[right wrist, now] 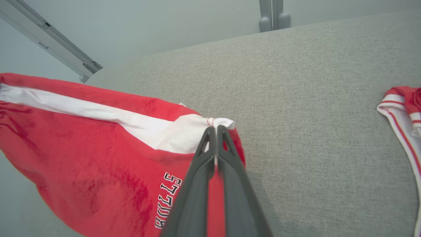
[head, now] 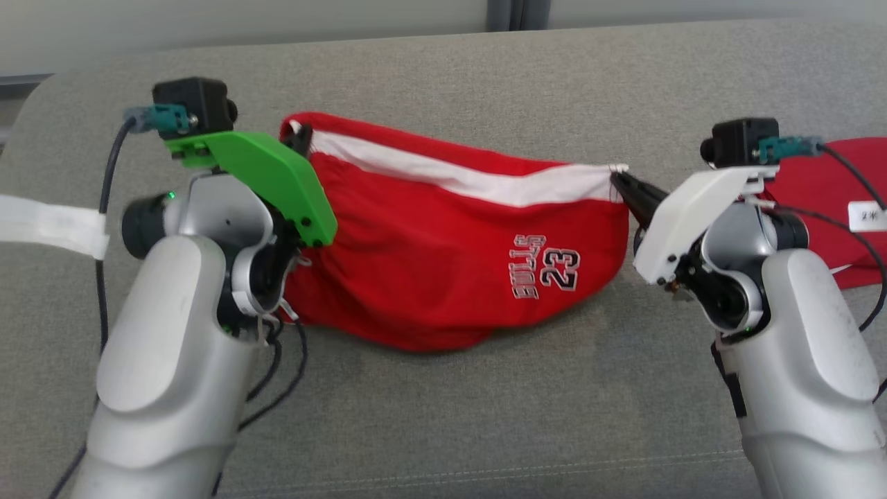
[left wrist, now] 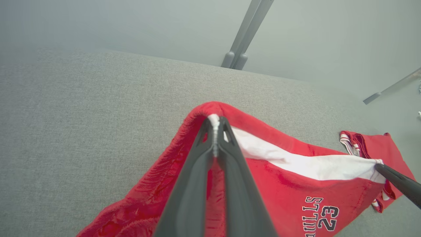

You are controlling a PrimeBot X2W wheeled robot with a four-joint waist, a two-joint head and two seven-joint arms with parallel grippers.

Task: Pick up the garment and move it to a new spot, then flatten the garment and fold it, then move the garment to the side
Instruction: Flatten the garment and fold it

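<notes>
The garment [head: 443, 235] is a pair of red shorts with a white band and "BULLS 23" printed on it, stretched between my two grippers over the grey surface. My left gripper [head: 299, 138] is shut on the garment's left end, and its fingers [left wrist: 215, 131] pinch the white edge. My right gripper [head: 619, 177] is shut on the right end of the white band. In the right wrist view the garment [right wrist: 98, 148] hangs to the left of my right gripper [right wrist: 215, 129]. The left wrist view shows the garment [left wrist: 283, 184] sagging between the two grips.
A second red garment [head: 838, 201] with a white label lies at the right, behind my right arm, also seen as red cloth [left wrist: 371, 148] and a striped edge [right wrist: 401, 108]. A white strip [head: 48, 225] lies at the left. The grey cushion [head: 485, 388] spreads all around.
</notes>
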